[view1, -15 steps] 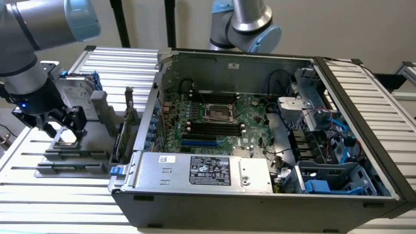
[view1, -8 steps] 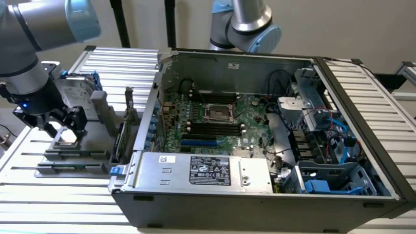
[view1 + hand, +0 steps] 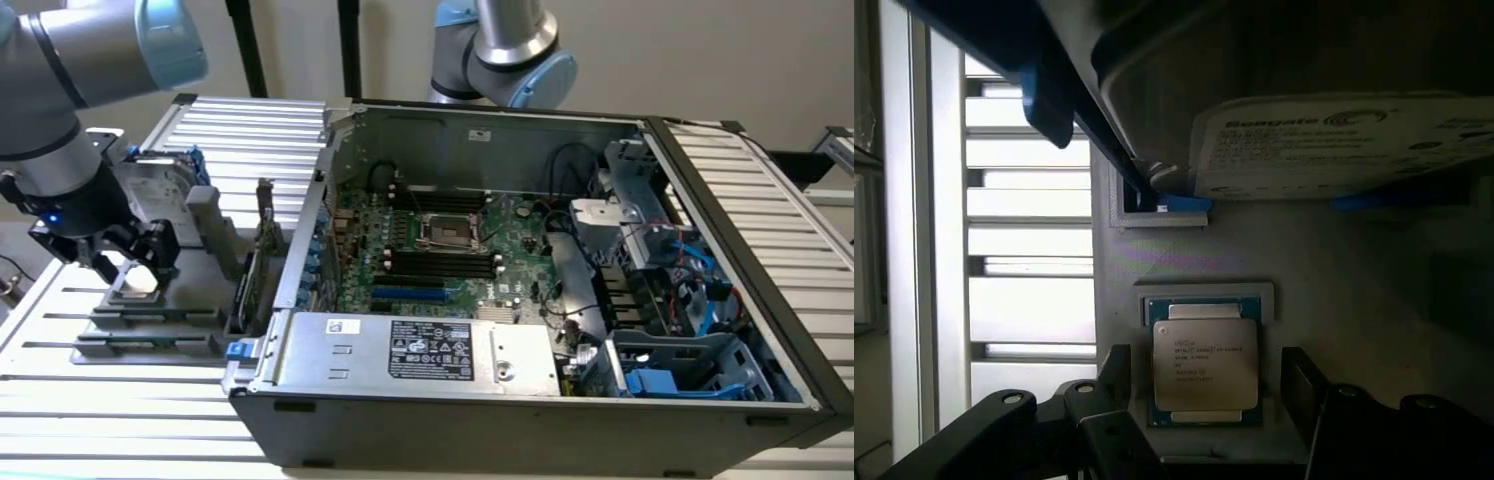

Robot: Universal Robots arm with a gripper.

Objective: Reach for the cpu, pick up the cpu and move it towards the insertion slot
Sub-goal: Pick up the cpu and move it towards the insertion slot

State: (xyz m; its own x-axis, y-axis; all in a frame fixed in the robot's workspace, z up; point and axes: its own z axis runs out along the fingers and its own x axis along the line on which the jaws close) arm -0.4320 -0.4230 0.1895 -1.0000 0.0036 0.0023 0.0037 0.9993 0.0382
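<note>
Cpu (image 3: 1206, 365) lies flat, metal lid up, in a recess of the grey fixture (image 3: 1334, 290), below the hard drive (image 3: 1334, 140) held on that fixture. The gripper (image 3: 134, 270) hovers over it, released, one finger off each side. The part is judged light, rigid, smooth-topped and fragile underneath: grip opposite edges only.
</note>
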